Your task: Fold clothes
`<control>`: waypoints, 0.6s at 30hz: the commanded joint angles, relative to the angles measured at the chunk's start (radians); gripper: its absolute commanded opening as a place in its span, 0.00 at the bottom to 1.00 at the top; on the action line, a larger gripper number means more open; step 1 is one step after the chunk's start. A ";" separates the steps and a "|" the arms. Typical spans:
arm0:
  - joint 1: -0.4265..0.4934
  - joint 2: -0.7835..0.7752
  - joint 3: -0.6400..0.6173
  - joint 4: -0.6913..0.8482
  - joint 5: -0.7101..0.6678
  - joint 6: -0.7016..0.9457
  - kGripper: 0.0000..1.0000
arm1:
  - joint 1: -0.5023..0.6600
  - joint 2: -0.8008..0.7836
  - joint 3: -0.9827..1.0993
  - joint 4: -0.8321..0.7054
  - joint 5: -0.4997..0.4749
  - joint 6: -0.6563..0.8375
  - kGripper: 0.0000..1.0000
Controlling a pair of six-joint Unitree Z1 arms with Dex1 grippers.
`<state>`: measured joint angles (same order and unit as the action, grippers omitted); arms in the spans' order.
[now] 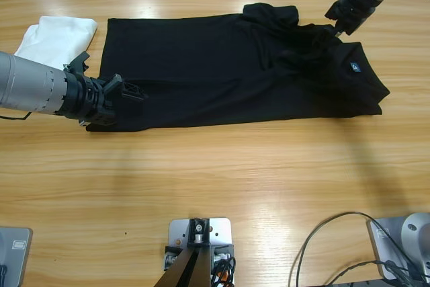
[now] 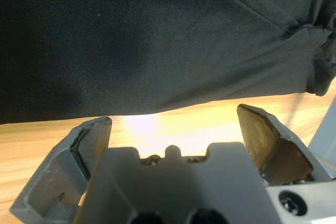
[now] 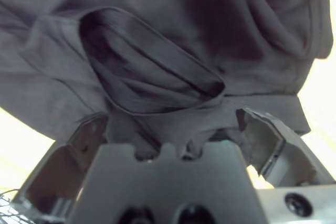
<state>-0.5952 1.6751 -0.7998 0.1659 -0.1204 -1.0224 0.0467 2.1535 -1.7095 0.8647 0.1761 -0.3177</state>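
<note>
Black polo shirt [image 1: 228, 72] is laid flat across the far half of the wooden table [image 1: 215, 186], hem to the left and collar to the right. At far left, a white folded garment [image 1: 54, 38] is seen beside the hem, slightly apart from it. A small blue chest logo [image 1: 355, 67] is visible near the right end; no lettering can be read on it.

Left gripper [image 1: 124, 89] is brought in low from the left edge, forearm nearly level, jaws spread at the shirt's hem. In the left wrist view the hem edge [image 2: 157, 111] is seen just ahead of the open jaws, not yet between them.

Right gripper [image 1: 339, 21] is angled down from the upper right corner onto the collar area. In the right wrist view the ribbed collar [image 3: 152, 77] is seen bunched directly ahead, with fabric lying between the parted jaws.
</note>
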 commanded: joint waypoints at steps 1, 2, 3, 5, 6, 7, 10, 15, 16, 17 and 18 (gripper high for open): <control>-0.010 -0.003 0.029 -0.009 0.004 -0.007 0.95 | -0.049 0.111 -0.012 0.020 -0.029 0.045 0.89; -0.010 -0.002 0.028 -0.010 0.004 -0.007 0.95 | -0.052 0.123 -0.016 0.020 -0.025 0.046 0.89; -0.011 -0.002 0.029 -0.010 0.004 -0.007 0.95 | -0.054 0.138 -0.019 0.020 -0.024 0.049 0.89; -0.010 -0.002 0.032 -0.009 0.004 -0.008 0.95 | -0.056 0.161 -0.026 0.019 -0.024 0.059 0.85; -0.010 -0.003 0.035 -0.009 0.004 -0.007 0.95 | -0.059 0.170 -0.030 0.019 -0.024 0.060 0.81; -0.010 -0.003 0.037 -0.009 0.004 -0.008 0.95 | -0.061 0.178 -0.036 0.019 -0.024 0.061 0.70; -0.010 -0.001 0.036 -0.010 0.004 -0.010 0.95 | -0.064 0.181 -0.041 0.019 -0.022 0.061 0.38; -0.010 0.001 0.037 -0.011 0.004 -0.011 0.95 | -0.064 0.176 -0.037 0.035 -0.021 0.044 0.00; -0.010 -0.001 0.038 -0.011 0.004 -0.011 0.95 | -0.064 0.177 -0.036 0.037 -0.022 0.043 0.00; -0.010 -0.004 0.040 -0.010 0.004 -0.011 0.95 | -0.064 0.178 -0.036 0.042 -0.023 0.043 0.00; -0.010 -0.006 0.042 -0.010 0.004 -0.012 0.95 | -0.064 0.178 -0.037 0.047 -0.023 0.040 0.00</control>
<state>-0.5952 1.6751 -0.7945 0.1649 -0.1204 -1.0225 -0.0058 2.2781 -1.7542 0.8844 0.1532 -0.2670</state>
